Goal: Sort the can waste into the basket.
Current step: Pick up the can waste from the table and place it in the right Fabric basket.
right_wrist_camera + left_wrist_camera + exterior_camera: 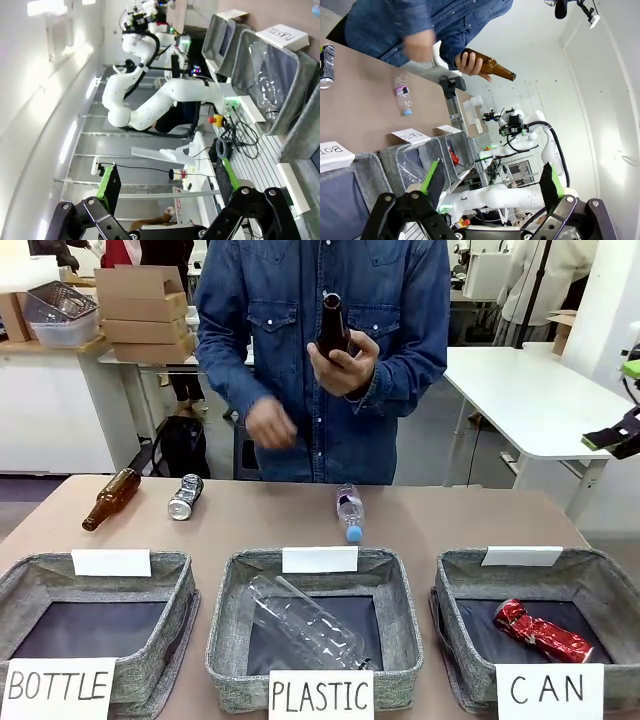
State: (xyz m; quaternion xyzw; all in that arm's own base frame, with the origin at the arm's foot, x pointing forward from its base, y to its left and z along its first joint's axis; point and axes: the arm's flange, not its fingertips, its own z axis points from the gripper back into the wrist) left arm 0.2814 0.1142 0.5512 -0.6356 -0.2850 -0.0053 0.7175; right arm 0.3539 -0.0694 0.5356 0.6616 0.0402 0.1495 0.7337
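A shiny red dented can (541, 630) lies inside the grey basket (600, 580) signed "CAN" at the right; it also shows as a red speck (454, 157) in the left wrist view. A silver can with dark print (185, 496) lies on its side on the far left of the table, seen again (326, 66) from the left wrist. My left gripper (490, 182) is open, held high with nothing between its fingers. My right gripper (165, 187) is open too, empty; part of it (615, 433) shows at the right edge of the front view.
A person stands behind the table holding a brown bottle (332, 328). Another brown bottle (110, 498) lies beside the silver can. A small clear bottle (349, 511) lies mid-table. The "PLASTIC" basket (230, 610) holds a large clear bottle (305, 623); the "BOTTLE" basket (30, 575) stands left.
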